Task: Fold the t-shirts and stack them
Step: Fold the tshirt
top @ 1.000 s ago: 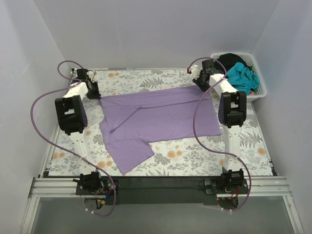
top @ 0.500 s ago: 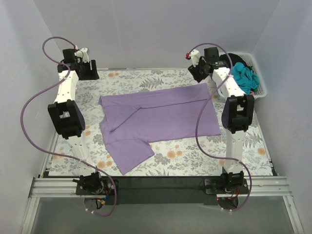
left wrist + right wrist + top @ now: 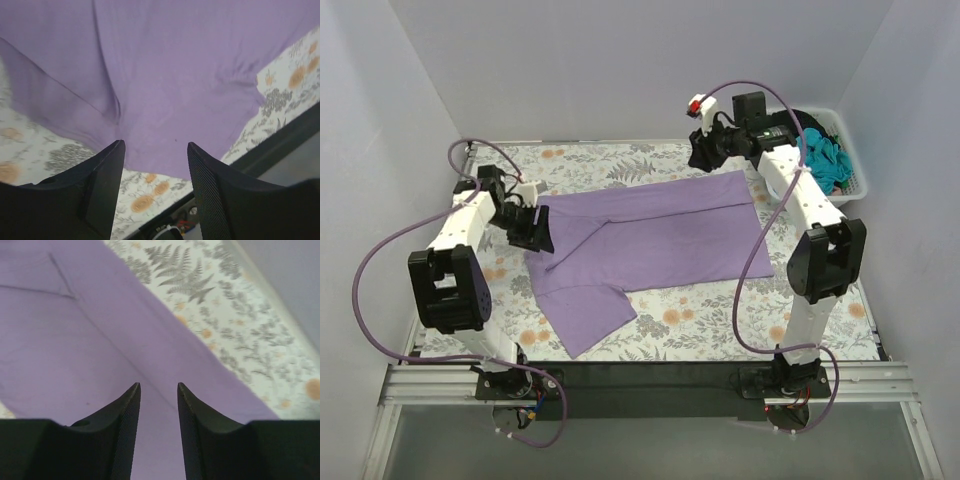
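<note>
The lavender t-shirt (image 3: 650, 245) lies spread on the floral table covering, one sleeve (image 3: 582, 315) pointing to the near left. My left gripper (image 3: 532, 228) is open and empty, just over the shirt's left edge. In the left wrist view it (image 3: 156, 150) hangs above the purple cloth (image 3: 175, 75). My right gripper (image 3: 703, 150) is open and empty above the shirt's far edge. In the right wrist view it (image 3: 159, 386) is over the cloth (image 3: 75, 340). A teal shirt (image 3: 820, 155) and a black one (image 3: 790, 125) lie in the basket.
A white basket (image 3: 848, 192) stands at the back right corner. The floral covering (image 3: 720, 320) shows all round the shirt. White walls close in the left, back and right sides. The black front rail (image 3: 650, 375) runs between the arm bases.
My left gripper came from the back left corner to the shirt's left edge. My right gripper moved left, away from the basket, over the shirt's far edge.
</note>
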Controlling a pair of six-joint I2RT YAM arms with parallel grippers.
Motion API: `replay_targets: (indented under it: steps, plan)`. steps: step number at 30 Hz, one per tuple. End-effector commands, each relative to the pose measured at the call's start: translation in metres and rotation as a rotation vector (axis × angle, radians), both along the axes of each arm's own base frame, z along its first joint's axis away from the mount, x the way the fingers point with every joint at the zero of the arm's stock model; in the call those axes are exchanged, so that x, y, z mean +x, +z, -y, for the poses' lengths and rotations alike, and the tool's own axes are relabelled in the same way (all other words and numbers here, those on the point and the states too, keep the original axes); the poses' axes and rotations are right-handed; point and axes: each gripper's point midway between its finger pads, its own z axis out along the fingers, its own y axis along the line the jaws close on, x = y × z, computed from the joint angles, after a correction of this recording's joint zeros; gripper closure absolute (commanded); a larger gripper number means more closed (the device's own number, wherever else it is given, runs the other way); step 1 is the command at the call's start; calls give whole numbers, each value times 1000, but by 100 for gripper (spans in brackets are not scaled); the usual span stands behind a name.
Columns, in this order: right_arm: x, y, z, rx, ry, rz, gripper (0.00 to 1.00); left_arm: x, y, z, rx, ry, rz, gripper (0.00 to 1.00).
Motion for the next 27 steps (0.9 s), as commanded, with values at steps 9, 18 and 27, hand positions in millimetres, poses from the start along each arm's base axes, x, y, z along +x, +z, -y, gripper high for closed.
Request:
replay_targets:
  steps: [9, 18, 27]
  plan:
    - [-53, -47, -161, 190, 288, -296, 66, -46, -38, 15, 11, -16, -98, 55]
    - [-61, -86, -266, 217, 343, -219, 55, -51, -50, 21, -22, 19, -126, 55]
    - [-42, -103, -300, 304, 328, -113, 43, -48, -55, 22, -29, 35, -122, 56]
